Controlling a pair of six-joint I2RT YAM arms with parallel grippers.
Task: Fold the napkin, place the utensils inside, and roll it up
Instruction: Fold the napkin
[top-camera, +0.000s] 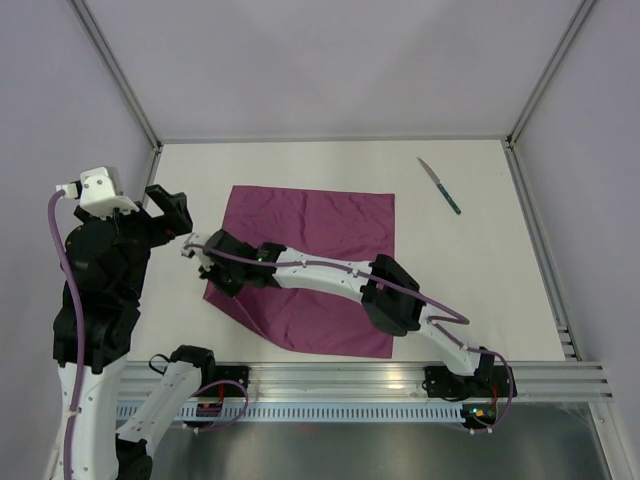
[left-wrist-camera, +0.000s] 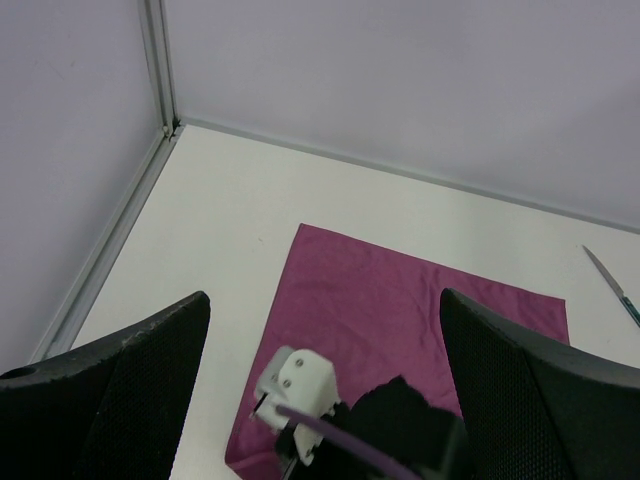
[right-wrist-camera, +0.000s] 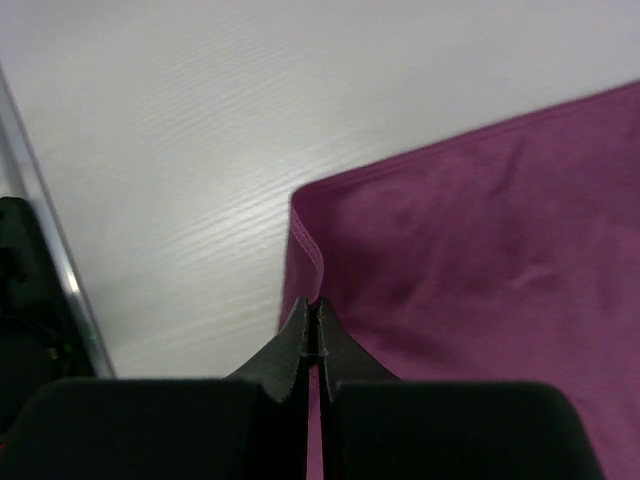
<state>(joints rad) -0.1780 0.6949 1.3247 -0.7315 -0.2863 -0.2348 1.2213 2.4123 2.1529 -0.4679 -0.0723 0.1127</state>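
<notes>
The napkin (top-camera: 330, 225) lies spread on the white table (top-camera: 300, 165) with one corner lifted, in the middle of the top view, and the right arm reaches across it from lower right to its left edge. In the right wrist view the right gripper (right-wrist-camera: 317, 318) has its jaws pressed together with no gap showing. The cloth's edge runs down from a raised, slightly folded corner at the centre of that frame straight into the fingertips, so the jaws pinch the napkin at its border. The rest of the cloth fills the right half of that frame, faintly creased, and bare table fills the upper left.

The left gripper (left-wrist-camera: 322, 300) hangs raised at the left of the top view, off the cloth's left side. Its jaws are spread as wide as they go and hold nothing. Seen from its own wrist, the two dark fingers (left-wrist-camera: 150, 360) sit in the lower corners, with the napkin on the table below and between them.

One knife (top-camera: 440, 186), silvery with a teal handle, lies on the table at the upper right of the top view, well apart from the cloth and both grippers.
</notes>
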